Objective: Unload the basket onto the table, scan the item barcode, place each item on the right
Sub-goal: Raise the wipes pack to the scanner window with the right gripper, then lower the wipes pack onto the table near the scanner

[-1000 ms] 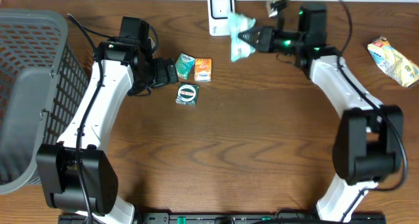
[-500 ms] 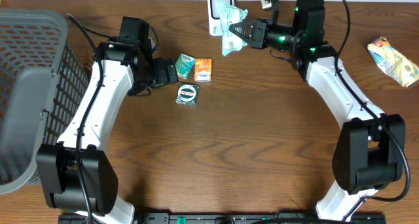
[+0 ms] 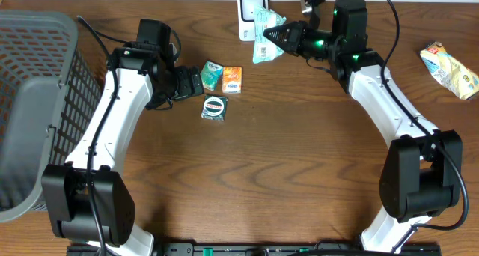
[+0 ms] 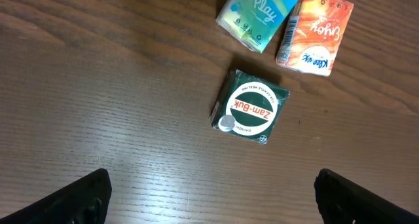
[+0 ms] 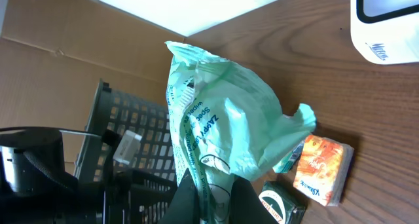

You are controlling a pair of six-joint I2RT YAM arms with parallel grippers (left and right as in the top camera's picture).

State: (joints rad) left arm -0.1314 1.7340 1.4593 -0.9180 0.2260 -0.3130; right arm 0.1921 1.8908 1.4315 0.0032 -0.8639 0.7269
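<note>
My right gripper [image 3: 278, 37] is shut on a pale green plastic packet [image 3: 264, 33] and holds it in the air just right of the white scanner [image 3: 252, 15] at the table's back edge. In the right wrist view the packet [image 5: 222, 119] rises crumpled from between the fingers of the right gripper [image 5: 211, 185], with the scanner [image 5: 386, 21] at the top right corner. A barcode-like striped patch on the packet shows in the overhead view. My left gripper [image 3: 196, 82] stands wide open over bare wood. It shows as the left gripper [image 4: 211, 185], empty, in its wrist view.
A teal Play pack [image 3: 212, 75], an orange tissue pack [image 3: 233, 79] and a green Zam-Buk tin [image 3: 214, 107] lie beside the left gripper. A grey basket [image 3: 30, 99] fills the left edge. A yellow packet [image 3: 449, 69] lies at the far right.
The right gripper has hardly moved, with the green packet still right beside the scanner. The left arm has not moved.
</note>
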